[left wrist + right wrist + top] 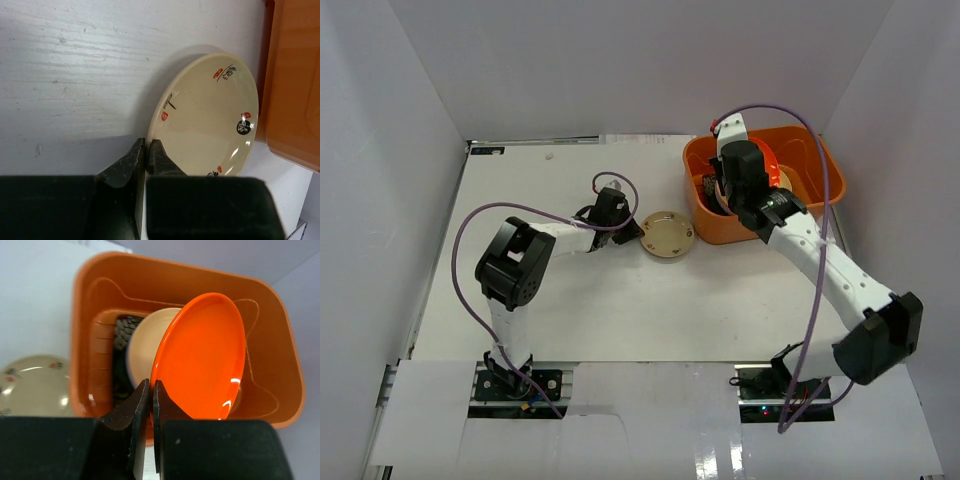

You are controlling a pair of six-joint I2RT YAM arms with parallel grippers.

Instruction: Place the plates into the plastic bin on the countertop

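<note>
Right wrist: glossy orange plate (pixel 205 355) (round)

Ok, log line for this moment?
left tool shut on cream plate rim, on countertop | right tool shut on orange plate over bin

Glossy orange-red plate (pixel 200 357) against an orange bin (pixel 85 340). At its nine o'clock sit a peach-cream plate (pixel 142 340) and a dark patterned plate (pixel 120 332). On the white bench (pixel 620 310), a cream plate (pixel 210 120) shows red seals and black characters.
</note>
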